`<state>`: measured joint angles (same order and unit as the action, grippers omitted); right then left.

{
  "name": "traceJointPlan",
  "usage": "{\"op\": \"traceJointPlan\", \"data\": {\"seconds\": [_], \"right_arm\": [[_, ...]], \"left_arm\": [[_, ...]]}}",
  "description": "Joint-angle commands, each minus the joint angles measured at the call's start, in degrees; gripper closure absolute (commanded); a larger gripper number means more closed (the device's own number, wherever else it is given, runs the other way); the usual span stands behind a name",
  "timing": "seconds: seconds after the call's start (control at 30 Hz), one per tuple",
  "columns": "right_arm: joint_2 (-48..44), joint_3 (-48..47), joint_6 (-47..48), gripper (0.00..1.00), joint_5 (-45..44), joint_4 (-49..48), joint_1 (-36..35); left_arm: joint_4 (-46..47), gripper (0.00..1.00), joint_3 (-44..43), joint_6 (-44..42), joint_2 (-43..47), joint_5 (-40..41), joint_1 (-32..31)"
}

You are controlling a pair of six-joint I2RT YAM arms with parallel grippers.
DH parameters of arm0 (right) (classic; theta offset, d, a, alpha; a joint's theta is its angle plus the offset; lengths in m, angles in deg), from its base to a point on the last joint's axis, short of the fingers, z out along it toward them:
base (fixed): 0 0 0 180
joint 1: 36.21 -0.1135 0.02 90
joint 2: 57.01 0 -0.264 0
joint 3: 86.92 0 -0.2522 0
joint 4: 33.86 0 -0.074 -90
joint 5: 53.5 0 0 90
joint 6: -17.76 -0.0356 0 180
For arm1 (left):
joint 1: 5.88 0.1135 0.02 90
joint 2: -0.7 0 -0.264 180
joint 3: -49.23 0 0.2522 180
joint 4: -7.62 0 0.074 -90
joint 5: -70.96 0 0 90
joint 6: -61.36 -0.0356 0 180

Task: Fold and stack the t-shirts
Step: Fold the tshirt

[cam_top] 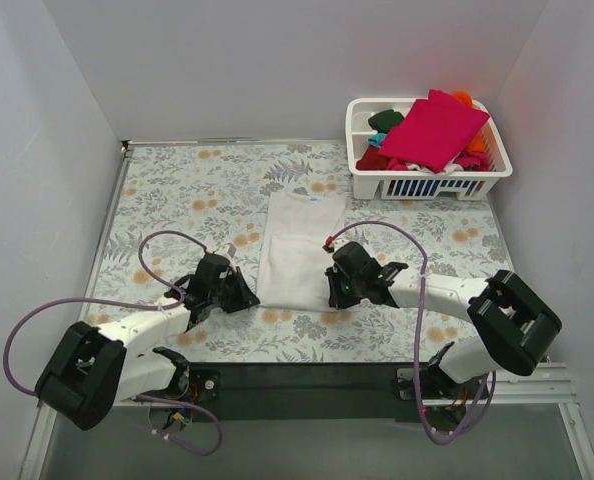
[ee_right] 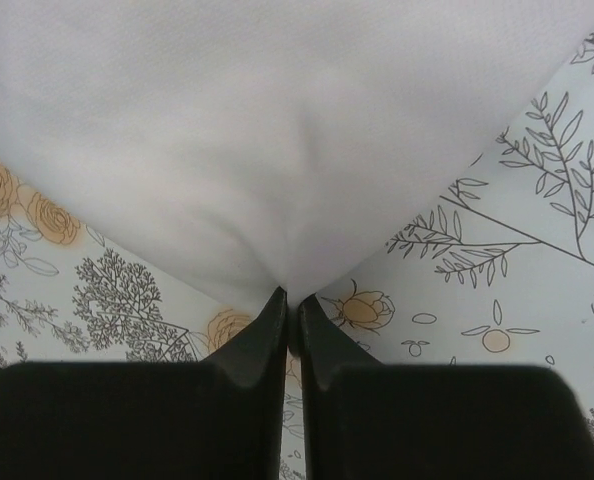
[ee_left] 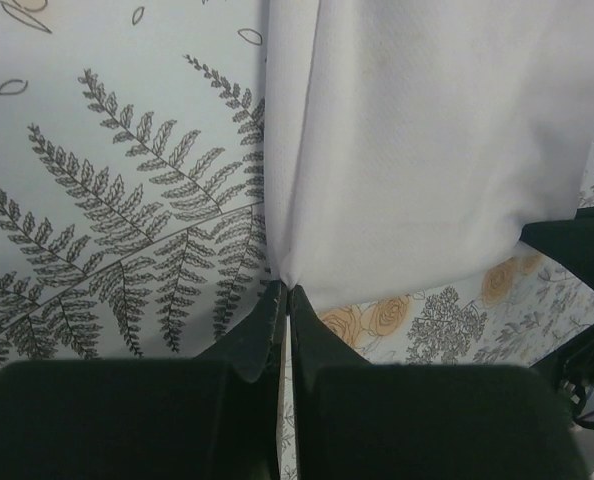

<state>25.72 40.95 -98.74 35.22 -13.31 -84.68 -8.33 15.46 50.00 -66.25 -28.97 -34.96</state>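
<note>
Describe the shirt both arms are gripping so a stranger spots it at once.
On the floral tablecloth, look to the middle. The white t-shirt lies flat there, its near corners pinched in both sets of jaws. It alone is on the table; the coloured shirts are heaped in the basket.

I read the white t-shirt (cam_top: 299, 250) as plain, with no print at all. My tablecloth (cam_top: 197, 190) is pale grey-white, patterned with grey fern fronds, leaf sprigs and orange-yellow roses. The basket (cam_top: 357, 118) is white, with dark blue showing between its slats. Among the clothes I count 6 colours: a magenta shirt (cam_top: 432, 130), a red shirt (cam_top: 374, 160), a dark green shirt (cam_top: 385, 120), a teal shirt (cam_top: 376, 140), an orange shirt (cam_top: 464, 98) and a white cloth. The left gripper (ee_left: 282, 305) and right gripper (ee_right: 289, 310) are black. My arms (cam_top: 137, 335) are white and black, with purple cables (cam_top: 167, 238).
</note>
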Motion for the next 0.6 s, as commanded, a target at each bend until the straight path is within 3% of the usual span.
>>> {"op": "traceJointPlan", "data": {"seconds": [0.0,0.57], "right_arm": [[-1.88,-1.44,3.91,0.99,4.61,7.16,-0.49],[-7.68,-5.57,13.75,0.99,23.93,29.06,-3.21]], "left_arm": [[-3.69,1.0,1.02,1.35,4.55,-2.37,-1.06],[-18.44,1.0,-0.2,11.46,23.1,-11.77,-10.99]]}}
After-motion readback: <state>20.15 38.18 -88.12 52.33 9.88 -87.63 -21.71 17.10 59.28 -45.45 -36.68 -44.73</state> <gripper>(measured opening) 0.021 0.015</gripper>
